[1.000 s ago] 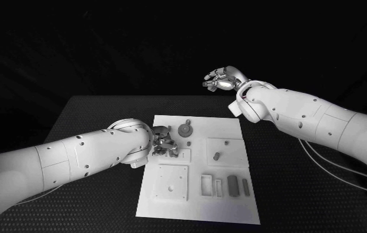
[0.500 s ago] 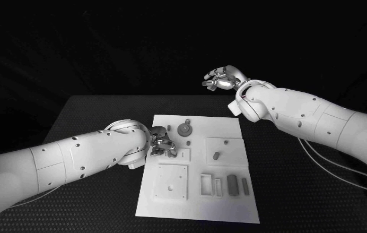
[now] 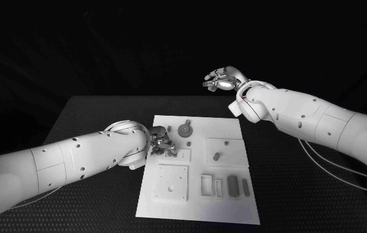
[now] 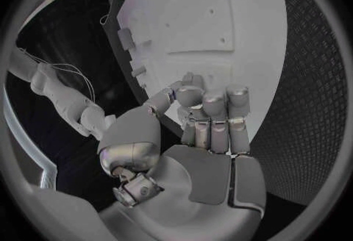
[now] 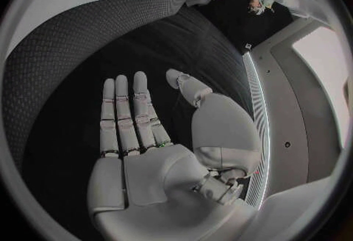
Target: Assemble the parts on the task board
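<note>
One robot hand, our left point(image 3: 162, 143), sits curled over the task board's point(image 3: 200, 204) left edge, grasp unclear, nearest part point(image 3: 184, 130) at one o'clock; the right robot hand point(image 3: 220, 79) hangs open far off.

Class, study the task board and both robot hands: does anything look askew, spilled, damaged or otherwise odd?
Nothing stands out. The task board lies flat on the black table, its parts in place. The left robot hand is at its left edge; the right robot hand is raised beyond the table, open.
</note>
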Action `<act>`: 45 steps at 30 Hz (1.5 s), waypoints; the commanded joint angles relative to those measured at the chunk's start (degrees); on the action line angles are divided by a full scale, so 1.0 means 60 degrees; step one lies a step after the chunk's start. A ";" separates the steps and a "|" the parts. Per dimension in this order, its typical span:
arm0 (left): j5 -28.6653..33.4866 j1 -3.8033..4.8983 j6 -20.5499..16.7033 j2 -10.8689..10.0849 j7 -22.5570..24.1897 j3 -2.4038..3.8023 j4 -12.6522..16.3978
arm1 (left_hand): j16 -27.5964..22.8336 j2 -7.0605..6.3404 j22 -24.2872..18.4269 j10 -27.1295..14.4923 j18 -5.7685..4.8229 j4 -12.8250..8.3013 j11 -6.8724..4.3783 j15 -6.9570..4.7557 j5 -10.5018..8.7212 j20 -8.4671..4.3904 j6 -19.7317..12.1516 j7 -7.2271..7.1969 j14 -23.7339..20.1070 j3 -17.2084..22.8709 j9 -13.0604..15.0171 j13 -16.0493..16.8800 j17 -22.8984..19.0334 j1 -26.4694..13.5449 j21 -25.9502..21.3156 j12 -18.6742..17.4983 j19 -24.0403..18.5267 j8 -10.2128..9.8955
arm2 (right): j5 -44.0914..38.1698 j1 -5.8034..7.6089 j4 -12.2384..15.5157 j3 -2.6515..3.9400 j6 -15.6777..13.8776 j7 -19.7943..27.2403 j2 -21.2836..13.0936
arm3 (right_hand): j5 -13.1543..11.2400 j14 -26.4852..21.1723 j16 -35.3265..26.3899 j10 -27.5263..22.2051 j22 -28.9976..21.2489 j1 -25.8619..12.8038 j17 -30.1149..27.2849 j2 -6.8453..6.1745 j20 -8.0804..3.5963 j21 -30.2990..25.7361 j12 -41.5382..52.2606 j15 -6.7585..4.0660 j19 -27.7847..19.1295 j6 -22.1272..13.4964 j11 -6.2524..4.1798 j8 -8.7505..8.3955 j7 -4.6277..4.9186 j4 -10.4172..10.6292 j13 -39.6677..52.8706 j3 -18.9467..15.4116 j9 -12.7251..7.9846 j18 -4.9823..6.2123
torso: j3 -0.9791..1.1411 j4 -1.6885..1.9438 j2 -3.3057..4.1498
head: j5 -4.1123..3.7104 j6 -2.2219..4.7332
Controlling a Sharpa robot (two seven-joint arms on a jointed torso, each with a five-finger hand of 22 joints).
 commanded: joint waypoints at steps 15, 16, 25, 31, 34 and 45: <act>0.0066 -0.0033 0.0028 0.0068 0.0144 0.0002 -0.0051 | 0.0055 0.0050 0.0140 -0.0119 0.0182 0.0014 -0.0178 -0.0492 0.0015 -0.0983 0.1061 -0.0730 0.0322 0.0021 0.0018 -0.0022 -0.0041 0.0144 -0.0010 0.0035 -0.0027 0.0020 | -0.0002 -0.0007 -0.0021 0.0005 0.0125 0.0078 0.0039 | 0.0065 0.0035 -0.0060 -0.1769 0.0017 -0.0021 0.0017 0.0062 0.0062 -0.0067 -0.0047 0.0013 -0.0046 0.0215 0.0684 -0.0022 0.0129 0.0010 -0.0047 -0.0077 -0.0025 0.0036 | 0.0006 -0.0001 -0.0002 | -0.0017 0.0001; 0.0067 -0.0033 0.0018 0.0072 0.0142 0.0002 -0.0051 | 0.0055 0.0051 0.0140 -0.0119 0.0182 0.0015 -0.0178 -0.0492 0.0014 -0.0983 0.1061 -0.0729 0.0322 0.0021 0.0018 -0.0023 -0.0043 0.0144 -0.0010 0.0035 -0.0027 0.0019 | -0.0002 -0.0008 -0.0023 0.0005 0.0117 0.0079 0.0041 | 0.0067 0.0034 -0.0062 -0.1770 0.0018 -0.0020 0.0018 0.0062 0.0062 -0.0068 -0.0047 0.0014 -0.0047 0.0215 0.0684 -0.0022 0.0128 0.0009 -0.0050 -0.0078 -0.0026 0.0036 | 0.0006 -0.0003 -0.0003 | -0.0021 0.0004; 0.0068 -0.0032 0.0070 0.0092 0.0131 0.0002 -0.0109 | 0.0059 0.0055 0.0138 -0.0119 0.0182 0.0017 -0.0176 -0.0493 0.0003 -0.0982 0.1059 -0.0728 0.0318 0.0017 0.0020 -0.0030 -0.0056 0.0141 -0.0011 0.0037 -0.0026 0.0011 | 0.0000 -0.0017 -0.0041 0.0005 0.0133 0.0078 0.0047 | 0.0082 -0.0007 -0.0120 -0.1808 0.0028 -0.0014 0.0026 0.0056 0.0072 -0.0123 -0.0065 0.0029 -0.0109 0.0212 0.0702 -0.0022 0.0125 -0.0001 -0.0132 -0.0106 -0.0054 0.0023 | 0.0008 -0.0002 -0.0002 | -0.0036 0.0009; 0.0068 -0.0032 0.0147 0.0120 0.0113 0.0000 -0.0142 | 0.0061 0.0059 0.0138 -0.0120 0.0182 0.0020 -0.0175 -0.0493 -0.0003 -0.0982 0.1058 -0.0727 0.0315 0.0015 0.0021 -0.0034 -0.0064 0.0139 -0.0012 0.0038 -0.0025 0.0005 | 0.0001 -0.0029 -0.0044 0.0005 0.0144 0.0075 0.0057 | 0.0084 -0.0022 -0.0140 -0.1815 0.0033 -0.0012 0.0029 0.0061 0.0076 -0.0140 -0.0068 0.0037 -0.0127 0.0212 0.0708 -0.0021 0.0124 -0.0001 -0.0159 -0.0113 -0.0064 0.0019 | 0.0008 -0.0001 0.0001 | -0.0028 -0.0003; 0.0068 -0.0032 0.0187 0.0133 0.0101 0.0000 -0.0155 | 0.0062 0.0058 0.0137 -0.0120 0.0182 0.0020 -0.0174 -0.0493 -0.0006 -0.0982 0.1058 -0.0726 0.0314 0.0014 0.0021 -0.0035 -0.0068 0.0138 -0.0013 0.0039 -0.0026 0.0003 | 0.0001 -0.0029 -0.0029 0.0005 0.0140 0.0074 0.0044 | 0.0085 -0.0025 -0.0145 -0.1817 0.0035 -0.0011 0.0030 0.0061 0.0077 -0.0145 -0.0069 0.0039 -0.0132 0.0212 0.0709 -0.0021 0.0124 -0.0001 -0.0167 -0.0115 -0.0067 0.0018 | 0.0008 0.0001 -0.0001 | -0.0027 -0.0012; -0.0063 -0.0031 0.0561 0.0196 0.0027 -0.0002 -0.0174 | 0.0104 0.0000 0.0140 -0.0114 0.0180 0.0009 -0.0179 -0.0494 0.0144 -0.0978 0.1098 -0.0732 0.0303 0.0011 0.0043 -0.0066 -0.0128 0.0155 -0.0014 0.0061 -0.0029 -0.0016 | 0.0001 -0.0029 -0.0026 0.0005 0.0147 0.0058 0.0044 | 0.0090 -0.0029 -0.0154 -0.1818 0.0039 -0.0008 0.0034 0.0062 0.0078 -0.0153 -0.0068 0.0043 -0.0139 0.0212 0.0711 -0.0020 0.0125 -0.0003 -0.0184 -0.0119 -0.0073 0.0017 | 0.0011 -0.0004 -0.0004 | -0.0005 -0.0049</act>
